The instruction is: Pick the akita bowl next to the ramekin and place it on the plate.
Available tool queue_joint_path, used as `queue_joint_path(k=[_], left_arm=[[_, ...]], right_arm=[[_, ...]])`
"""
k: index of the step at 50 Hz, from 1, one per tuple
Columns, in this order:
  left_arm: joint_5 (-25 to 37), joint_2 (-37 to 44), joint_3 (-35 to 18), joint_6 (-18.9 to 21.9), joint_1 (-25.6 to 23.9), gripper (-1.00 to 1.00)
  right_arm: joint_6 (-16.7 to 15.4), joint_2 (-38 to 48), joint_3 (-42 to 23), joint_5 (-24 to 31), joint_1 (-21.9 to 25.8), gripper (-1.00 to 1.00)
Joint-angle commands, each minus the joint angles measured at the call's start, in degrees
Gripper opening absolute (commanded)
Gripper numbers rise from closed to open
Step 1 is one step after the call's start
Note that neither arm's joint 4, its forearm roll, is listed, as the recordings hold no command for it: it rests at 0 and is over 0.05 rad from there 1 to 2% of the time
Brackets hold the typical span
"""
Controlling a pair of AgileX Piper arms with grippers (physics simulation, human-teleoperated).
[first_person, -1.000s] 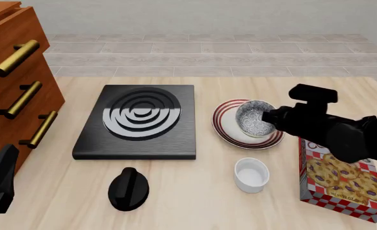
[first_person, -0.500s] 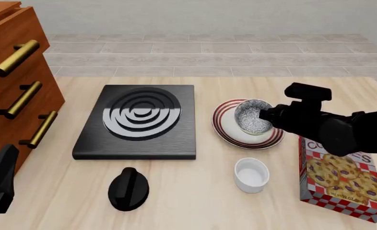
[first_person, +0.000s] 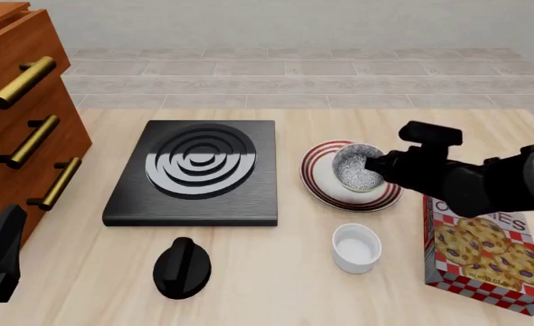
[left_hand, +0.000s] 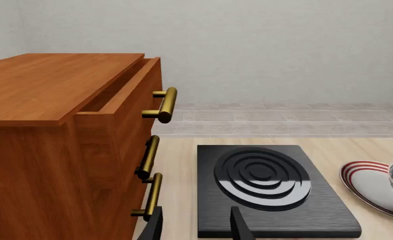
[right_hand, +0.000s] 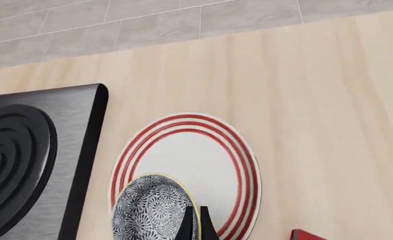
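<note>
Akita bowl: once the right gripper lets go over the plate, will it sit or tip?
The akita bowl looks tilted, pinched by one rim in the right gripper, so it may rock on release. Its rounded, rigid-looking shape suggests it settles upright. The plate looks glossy and shallow, so it could slide slightly.

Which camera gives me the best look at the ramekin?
The front view: the ramekin stands whole and unblocked on the table, nearer the camera than the plate. Neither wrist view shows it.

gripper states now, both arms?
Left gripper: open, holding nothing.
Right gripper: shut on the akita bowl rim, over the plate.
</note>
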Motion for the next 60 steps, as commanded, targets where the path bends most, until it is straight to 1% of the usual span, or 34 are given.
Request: queue_joint_path(k=[1, 6, 13, 24, 44, 54, 55, 60], left_arm=[[0.00, 0.00, 0.00, 0.00, 0.00, 1.00], [0.00, 0.00, 0.00, 0.00, 0.00, 1.00], [0.00, 0.00, 0.00, 0.00, 0.00, 1.00], [0.00, 0.00, 0.00, 0.00, 0.00, 1.00], [0.00, 0.00, 0.00, 0.00, 0.00, 1.00], [0.00, 0.00, 0.00, 0.00, 0.00, 1.00], [0.00, 0.00, 0.00, 0.00, 0.00, 1.00], [0.00, 0.00, 0.00, 0.00, 0.00, 1.00]], right_arm=[[0.29, 2.78, -1.10, -1.43, -0.47, -1.00], [0.29, 3.45, -1.88, -1.33, -0.55, -1.00], [0.43, 5.78, -5.24, -0.05, -0.30, -1.00], [0.53, 6.98, -5.97, -0.33, -0.24, -1.00], [-0.23, 7.84, -2.68, -3.59, -1.02, -1.00], [-0.53, 7.64, -2.01, -4.23, -1.79, -1.00], [-0.56, 7.57, -2.00, -4.22, -1.82, 1.00], [-0.58, 7.60, -2.14, -4.30, -1.59, 1.00]])
